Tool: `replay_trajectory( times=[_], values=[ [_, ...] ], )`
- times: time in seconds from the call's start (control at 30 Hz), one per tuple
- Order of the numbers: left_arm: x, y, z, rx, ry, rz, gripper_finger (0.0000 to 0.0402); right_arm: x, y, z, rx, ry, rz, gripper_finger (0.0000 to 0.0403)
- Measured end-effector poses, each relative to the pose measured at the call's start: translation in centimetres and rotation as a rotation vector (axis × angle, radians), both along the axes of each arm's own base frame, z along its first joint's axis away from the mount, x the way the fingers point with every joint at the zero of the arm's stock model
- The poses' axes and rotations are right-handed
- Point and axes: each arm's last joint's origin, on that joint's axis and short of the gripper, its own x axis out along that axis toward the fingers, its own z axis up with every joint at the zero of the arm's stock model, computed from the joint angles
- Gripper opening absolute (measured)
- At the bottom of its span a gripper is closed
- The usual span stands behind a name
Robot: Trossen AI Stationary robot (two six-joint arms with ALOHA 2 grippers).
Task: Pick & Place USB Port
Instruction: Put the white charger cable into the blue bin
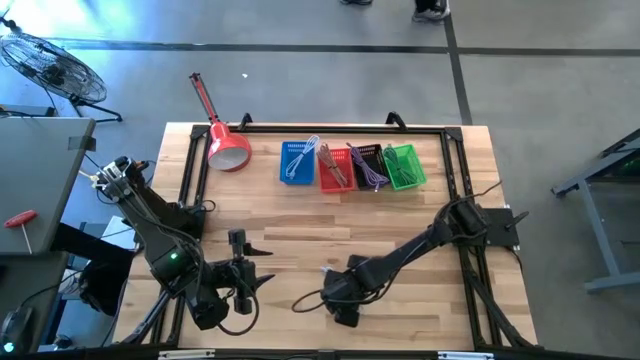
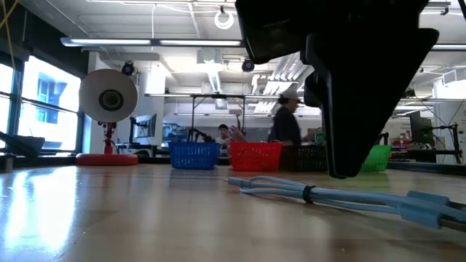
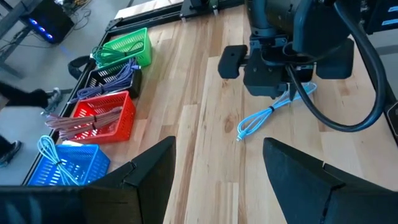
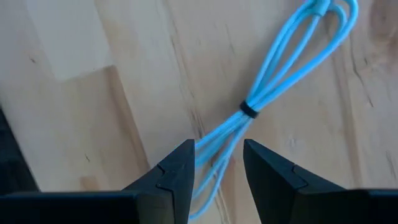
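Note:
A light-blue USB cable point(image 4: 249, 109), bundled by a dark tie, lies flat on the wooden table; it also shows in the low view point(image 2: 328, 196), the left wrist view point(image 3: 264, 117) and the high view point(image 1: 325, 272). My right gripper point(image 4: 217, 165) is open and points down over the cable near the table's near edge point(image 1: 338, 290). One finger stands on either side of the strands below the tie. My left gripper point(image 3: 217, 168) is open and waits to the left point(image 1: 250, 270), facing the cable.
Along the far side stands a row of baskets with cables in them: blue point(image 1: 297, 162), red point(image 1: 333, 168), black point(image 1: 367, 165) and green point(image 1: 403, 166). A red lamp point(image 1: 228, 148) stands at the far left. Bare wood point(image 1: 330, 225) separates the baskets from the arms. People show beyond the table.

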Motion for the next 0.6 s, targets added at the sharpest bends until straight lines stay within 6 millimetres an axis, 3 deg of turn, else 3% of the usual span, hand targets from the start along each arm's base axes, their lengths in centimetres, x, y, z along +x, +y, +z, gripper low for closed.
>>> replay_trajectory(
  times=[0.6],
  values=[
    [-0.02,0.01,-0.02,-0.002,0.002,0.002,0.0234,0.02,0.02,0.01,0.001,-0.003,-0.007,0.0129]
  ],
)
